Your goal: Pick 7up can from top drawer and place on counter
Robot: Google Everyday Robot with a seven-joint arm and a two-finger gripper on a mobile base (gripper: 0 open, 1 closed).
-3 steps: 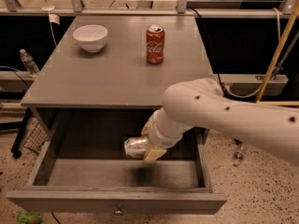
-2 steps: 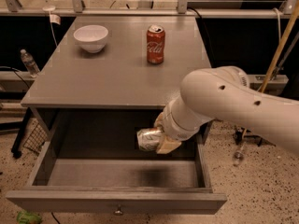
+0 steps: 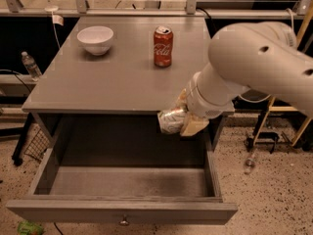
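The big white arm, smooth and rounded with small dark holes in its shell, runs off the right edge of the view and covers the front right corner of the table (image 3: 112,77) and part of its right edge. Its thick wrist hides most of the claw (image 3: 185,115); only two tan, wedge-shaped fingers (image 3: 194,126) show, one above and one below the silver can (image 3: 169,121), closed firmly onto it.

The silver can lies on its side in that grip, one end pointing left. It hangs in front of the table's front edge near the front right corner, over the back right part of the open drawer (image 3: 122,212), and touches neither. Its skin is shiny, crinkled metal. Its label is too dim to read.

The table top is flat, grey and faintly glossy. Toward the back left corner stands a round white bowl (image 3: 95,38). Toward the back edge, right of the middle, a red can (image 3: 163,46) stands upright with white lettering.

The drawer is pulled far out, a wide shallow grey box with a flat front and a small round metal knob (image 3: 124,222). Its back is in deep shadow under the table.

On the speckled floor, a clear bottle (image 3: 30,65) stands left of the table, and something green (image 3: 29,227) is cut off at the bottom edge.
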